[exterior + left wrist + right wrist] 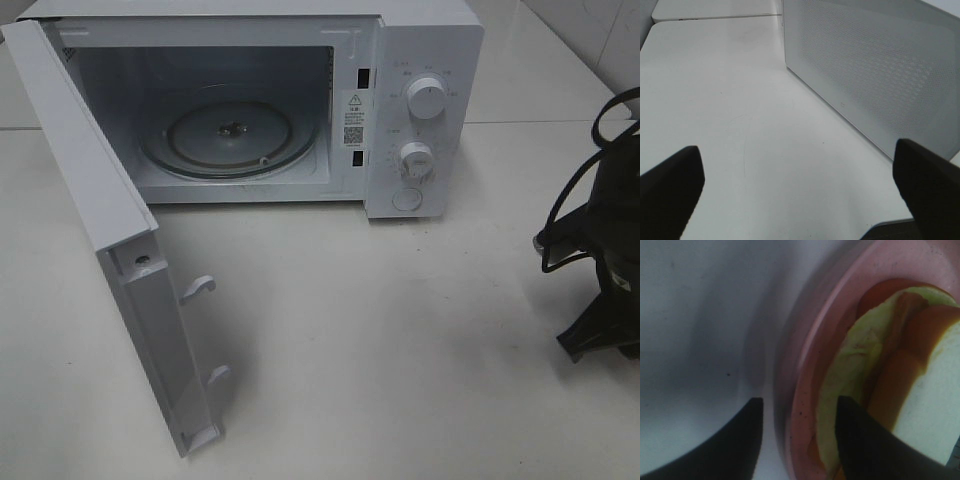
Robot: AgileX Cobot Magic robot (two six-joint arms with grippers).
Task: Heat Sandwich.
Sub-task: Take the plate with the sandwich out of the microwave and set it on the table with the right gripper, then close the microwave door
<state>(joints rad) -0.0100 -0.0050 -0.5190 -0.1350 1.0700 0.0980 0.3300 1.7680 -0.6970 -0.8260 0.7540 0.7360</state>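
Note:
In the right wrist view the sandwich (920, 390), white bread with green lettuce and red-orange filling, lies on a round pink plate (840, 295). My right gripper (799, 410) is open and straddles the plate's rim, one finger (740, 440) outside on the table and the other over the sandwich's edge. Neither plate nor sandwich shows in the exterior view, where only the right arm (600, 260) shows at the right edge. My left gripper (800, 200) is open and empty above the table, next to the microwave door's outer face (875, 75). The white microwave (420, 60) stands open with an empty glass turntable (232, 135).
The microwave door (110, 230) swings out to the front left and stands across the left side of the table. Two knobs (427, 97) and a round button (407, 199) are on the microwave's right panel. Black cables hang from the right arm.

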